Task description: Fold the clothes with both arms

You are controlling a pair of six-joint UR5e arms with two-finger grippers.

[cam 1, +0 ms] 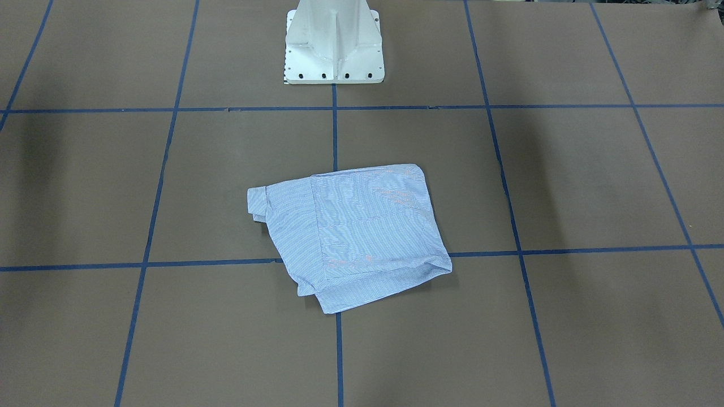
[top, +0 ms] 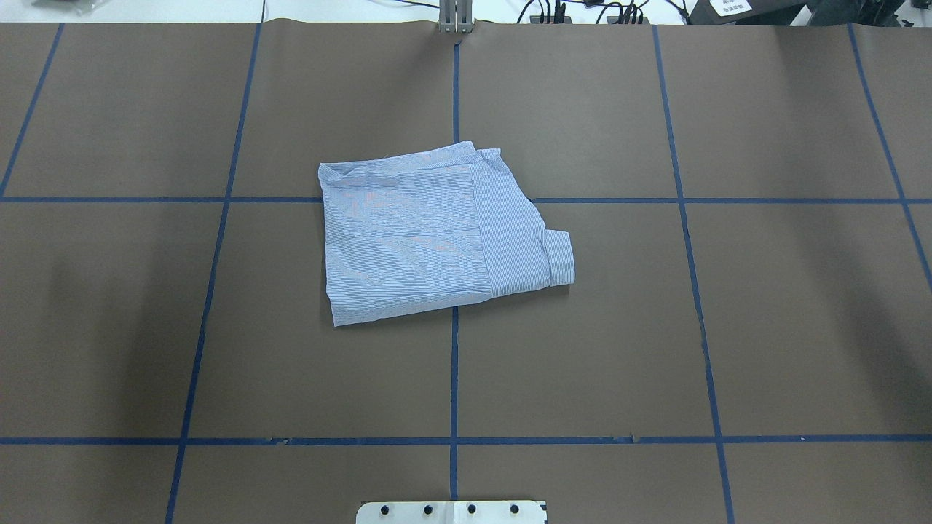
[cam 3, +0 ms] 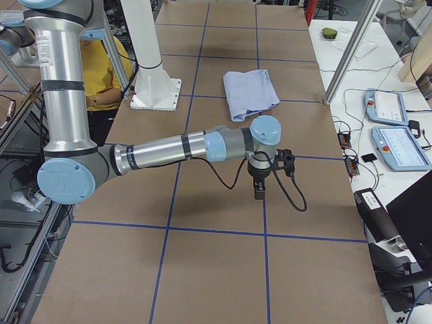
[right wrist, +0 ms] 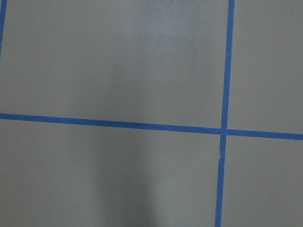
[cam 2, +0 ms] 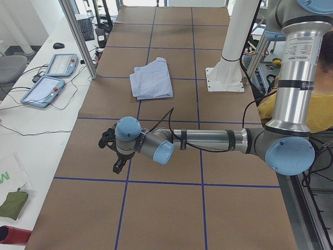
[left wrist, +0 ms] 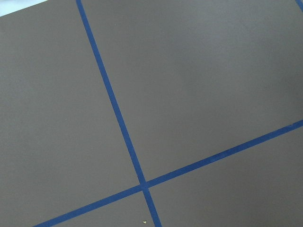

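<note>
The shirt lies in a compact, roughly square bundle near the middle of the surface, across a crossing of the blue tape lines and well apart from both arms. The left tool and the right tool hang over bare surface toward opposite ends. They show only in the side views, their fingers are wide apart, and each wrist camera sees nothing but brown surface and tape. The folding looks close to done, so the main risk is spoiling what is there. A cuff pokes out on the robot's right side of the bundle, and the layers do not line up along the edges, so the stack is probably loose. If a tool comes in to tidy it and pinches only the top layer, the lift would likely peel the fold open. A low sideways approach could drag the whole bundle across the smooth surface and skew it. With two arms, uneven timing would twist the cloth.
</note>
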